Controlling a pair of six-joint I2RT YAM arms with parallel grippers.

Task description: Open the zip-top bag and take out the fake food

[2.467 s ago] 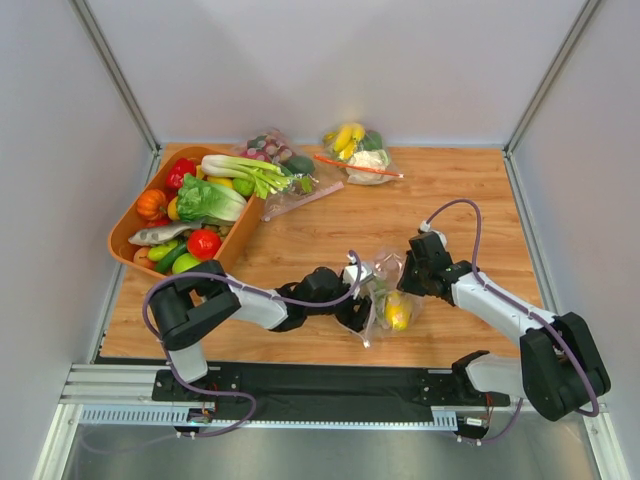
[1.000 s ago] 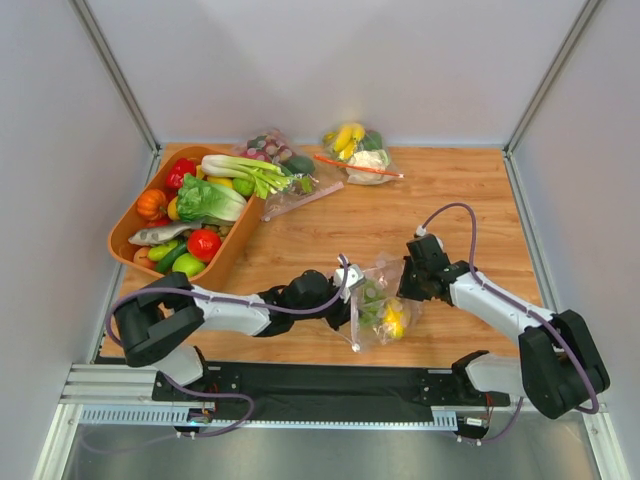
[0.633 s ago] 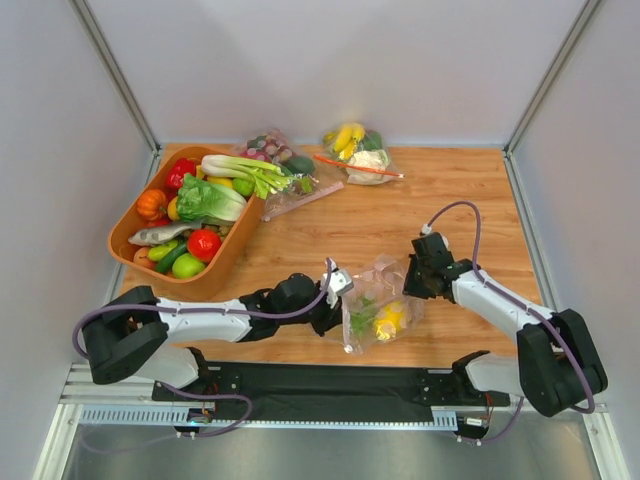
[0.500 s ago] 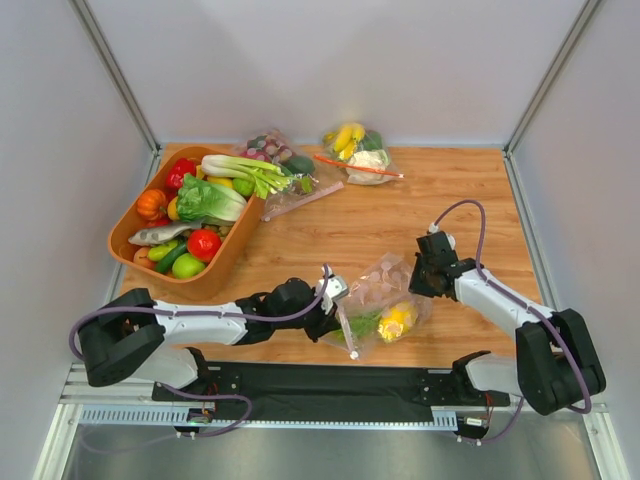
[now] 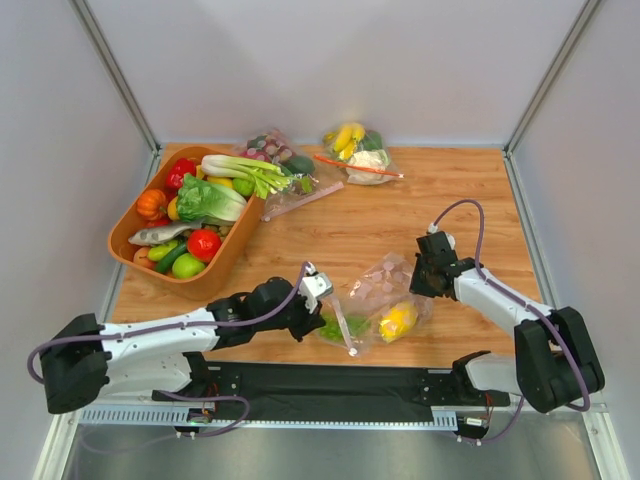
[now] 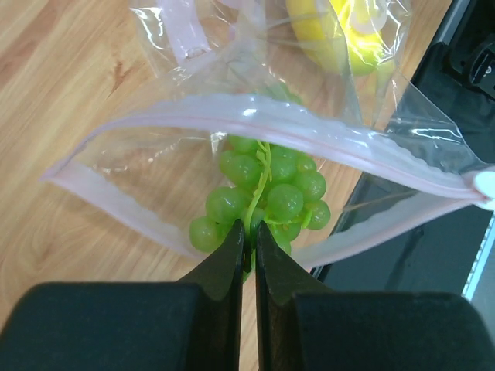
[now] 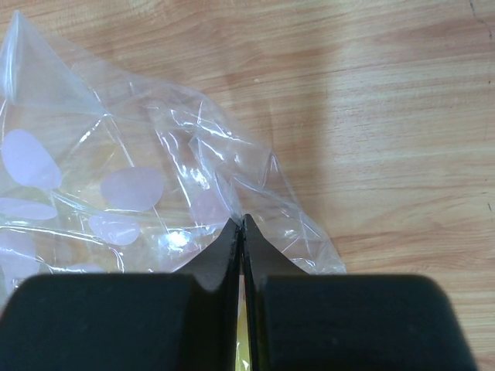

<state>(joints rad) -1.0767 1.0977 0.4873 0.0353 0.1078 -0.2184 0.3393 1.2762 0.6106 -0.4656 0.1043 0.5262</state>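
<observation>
The zip-top bag (image 5: pixel 378 292) (image 6: pixel 147 154) (image 7: pixel 116 185) lies on the wood near the front edge, its pink zip mouth gaping toward my left arm. My left gripper (image 5: pixel 316 318) (image 6: pixel 249 232) is shut on the stem of the green grapes (image 5: pixel 336 327) (image 6: pixel 272 197), which sit right in the bag's mouth. The yellow lemon-like piece (image 5: pixel 397 322) (image 6: pixel 340 35) rests deeper inside the bag. My right gripper (image 5: pixel 417 288) (image 7: pixel 241 220) is shut on a fold of the bag's far corner. A long pale-green leafy stalk (image 5: pixel 242 170) lies across the orange basket.
The orange basket (image 5: pixel 128 232), full of fake vegetables, stands at the left. Two other clear bags, one with dark grapes (image 5: pixel 270 148) and one with banana and cauliflower (image 5: pixel 358 150), lie at the back. The black front rail (image 5: pixel 330 380) runs just below the bag.
My left arm has drawn back to the left with the grapes, pulling them from inside the bag to its mouth. The bag has been dragged flatter and leftward; the right gripper keeps its pinch.
</observation>
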